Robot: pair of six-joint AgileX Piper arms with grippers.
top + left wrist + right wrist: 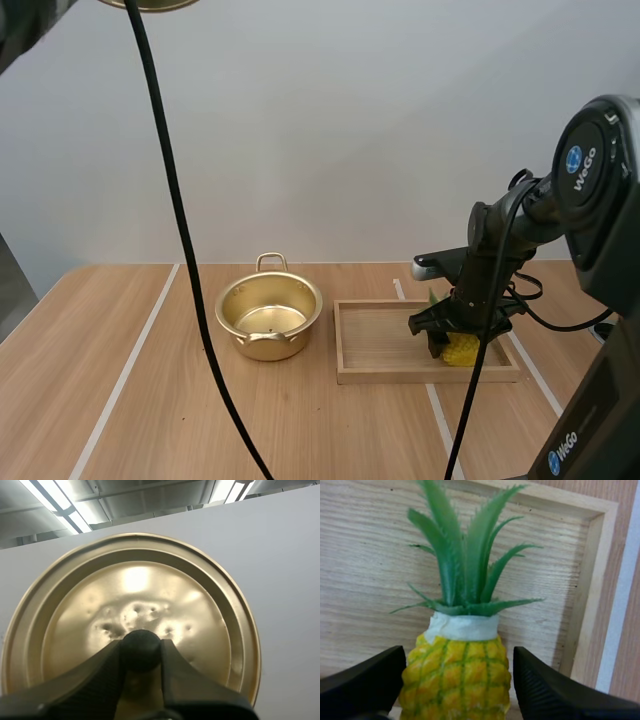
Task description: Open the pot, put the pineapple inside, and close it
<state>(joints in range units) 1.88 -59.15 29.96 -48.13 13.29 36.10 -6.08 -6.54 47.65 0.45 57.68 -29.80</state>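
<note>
Pinching the lid point(135, 590) by its knob point(141, 644) up high, left end effector point(141, 655) leaves the pot point(268, 316) clear for loading, while right end effector point(457, 682) sits spread around the pineapple point(456, 672) in the tray point(378, 346), ready to grab.

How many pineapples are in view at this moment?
1. The pineapple sits at the right end of the wooden tray, between the open fingers of the right gripper. The open pot holds none.

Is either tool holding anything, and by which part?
Left tool holds the lid by its black knob. Right tool stands open around the pineapple, not yet gripping.
</note>
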